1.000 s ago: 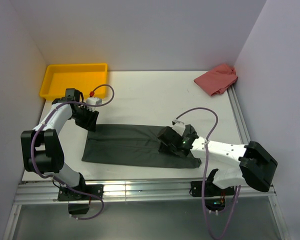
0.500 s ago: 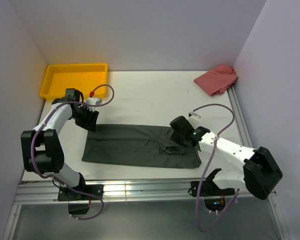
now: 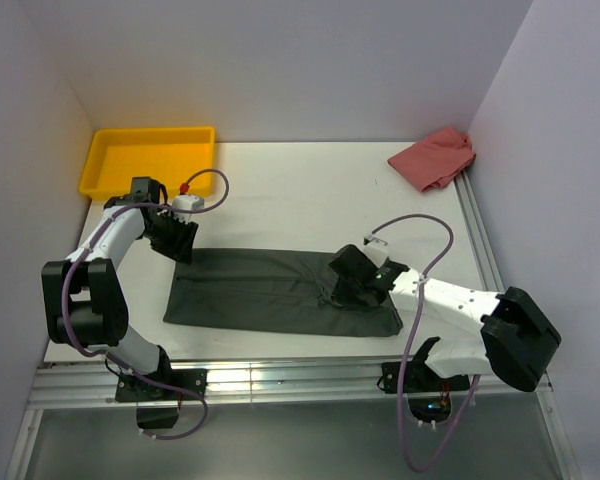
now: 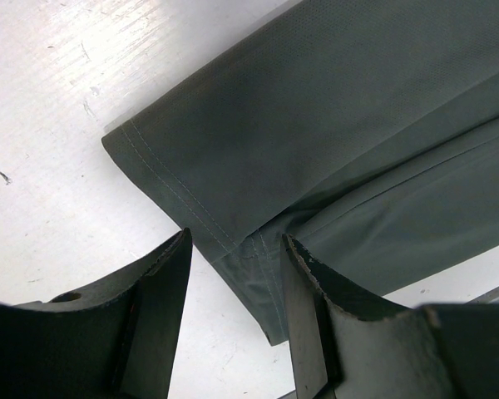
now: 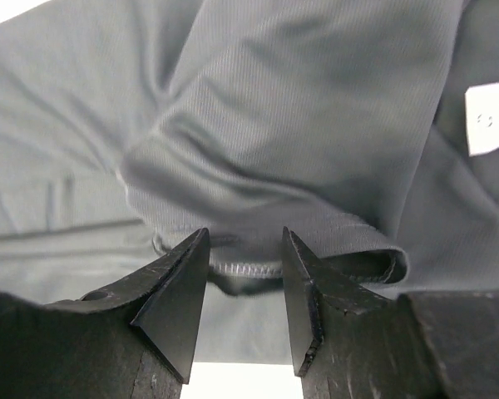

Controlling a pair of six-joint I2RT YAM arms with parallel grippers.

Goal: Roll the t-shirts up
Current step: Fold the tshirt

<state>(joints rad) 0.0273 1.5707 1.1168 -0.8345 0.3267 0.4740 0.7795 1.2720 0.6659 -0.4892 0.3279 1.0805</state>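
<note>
White table (image 3: 280,190): folded trousers, long axis left-right. Right gripper (image 3: 338,283) spread over bunched right end; left gripper (image 3: 182,246) spread at far-left corner.

Bright, even overhead light; faint soft shadows on the tabletop (image 3: 300,190). Left wrist view blows out white at upper left, yet the trouser (image 4: 358,150) weave is sharp; bottom edges fall dark.
</note>
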